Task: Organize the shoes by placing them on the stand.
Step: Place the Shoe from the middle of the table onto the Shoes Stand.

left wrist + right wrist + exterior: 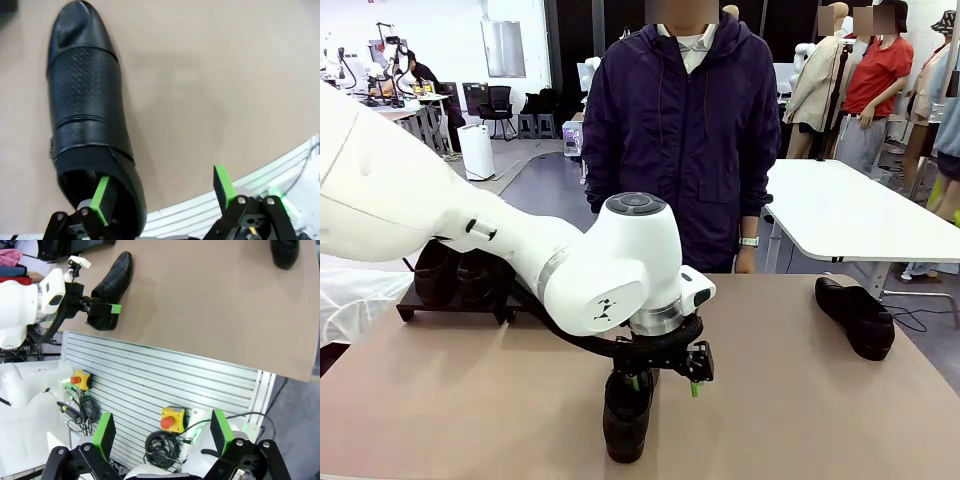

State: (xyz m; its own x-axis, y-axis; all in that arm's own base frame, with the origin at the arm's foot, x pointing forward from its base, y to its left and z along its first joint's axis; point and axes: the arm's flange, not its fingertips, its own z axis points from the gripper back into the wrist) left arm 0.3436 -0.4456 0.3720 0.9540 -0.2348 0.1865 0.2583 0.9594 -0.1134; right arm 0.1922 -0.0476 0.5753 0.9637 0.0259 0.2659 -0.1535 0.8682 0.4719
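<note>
A black shoe (pixel 626 418) lies near the table's front edge, toe away from me in the front view. My left gripper (pixel 666 386) hangs open at its heel. In the left wrist view one green pad (pixel 102 199) sits inside the opening of this shoe (pixel 85 95), the other pad (pixel 224 184) is out over bare table. A second shoe (pixel 856 315) lies at the far right. The black stand (pixel 450 304) is at the left, with two shoes (pixel 438 270) on it, partly hidden by my arm. My right gripper (pixel 162 432) is open and empty, off the table's front edge.
A person (pixel 680 120) in a dark jacket stands at the far side, hands down. Below the table edge, the right wrist view shows a slatted panel (pixel 165 375) with two yellow stop buttons (pixel 172 417) and cables. The tan tabletop (pixel 790 400) between the shoes is bare.
</note>
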